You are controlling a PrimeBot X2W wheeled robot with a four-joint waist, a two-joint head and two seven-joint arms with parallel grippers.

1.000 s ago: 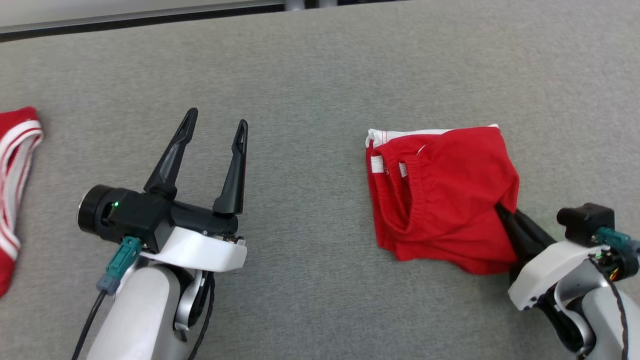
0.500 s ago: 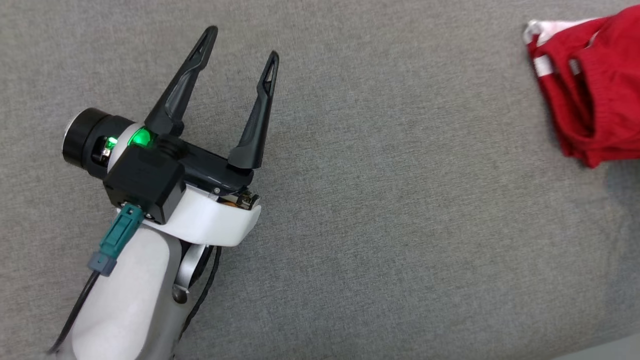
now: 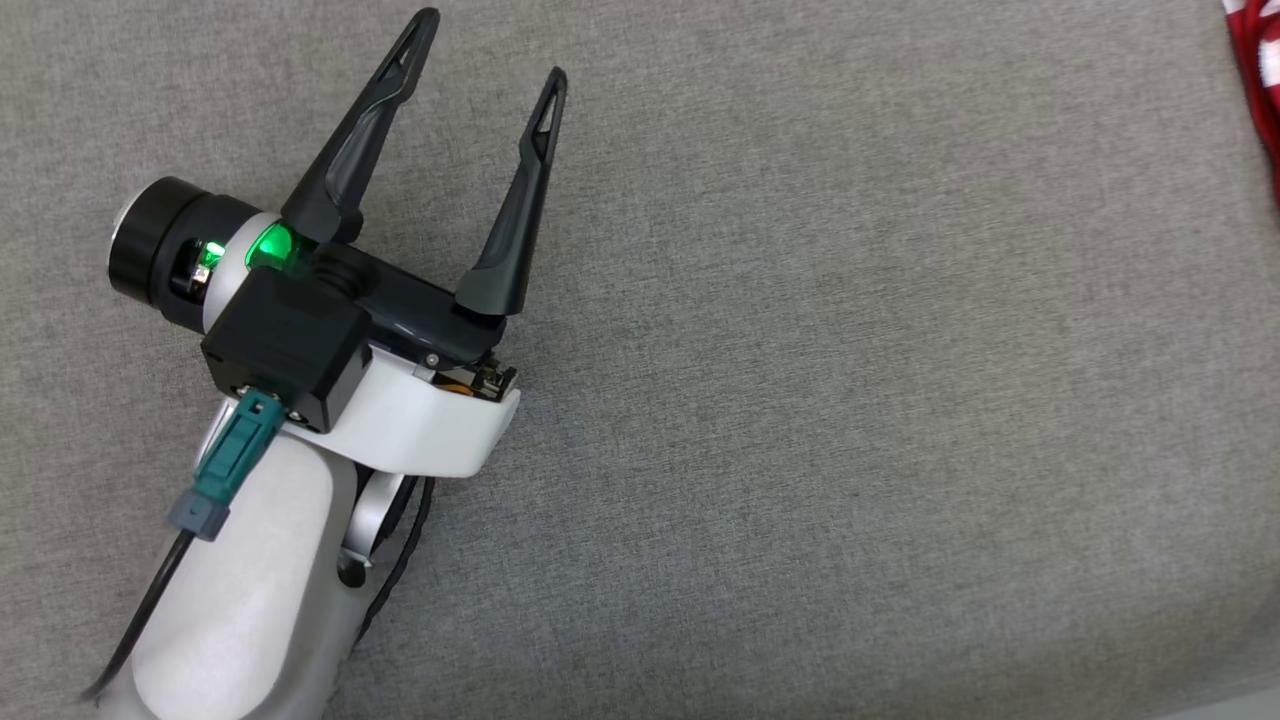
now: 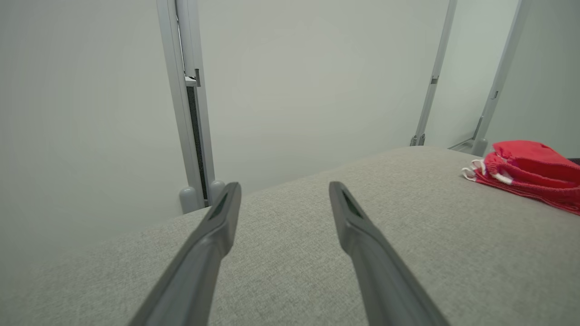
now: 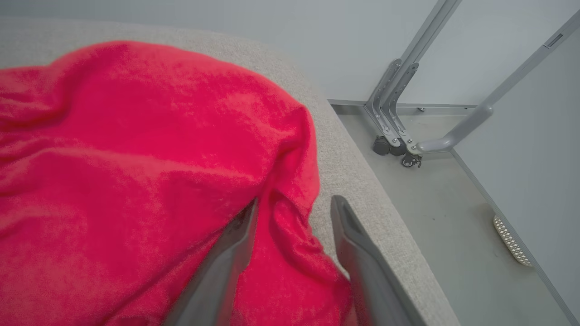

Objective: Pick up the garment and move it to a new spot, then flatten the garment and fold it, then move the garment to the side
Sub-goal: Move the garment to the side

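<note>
The left gripper (image 3: 490, 50) hangs over the left part of the grey surface (image 3: 800, 400). Its two fingers are spread wide, with nothing between them but the bare covering below. A green light (image 3: 270, 245) glows on its body. In the left wrist view these fingers (image 4: 219, 226) point across the surface toward an edge, and behind that edge stand a pale wall (image 4: 294, 90) and a metal post (image 4: 188, 113).

Well to the right lies the garment (image 3: 1268, 110), red with white trim and cut off by the upper right border of the head view. The left wrist view shows it as a low folded pile flat on the surface, well apart from the left gripper.

The right gripper (image 5: 294, 206) is at the garment with its jaws parted. One finger lies against the red cloth and the other is over the grey surface just beside it. A raised fold of cloth sits loosely between them and is not pinched. The garment lies close to the surface's edge here. Past that edge are the floor (image 5: 430, 203) and a wheeled metal frame (image 5: 398, 122).
</note>
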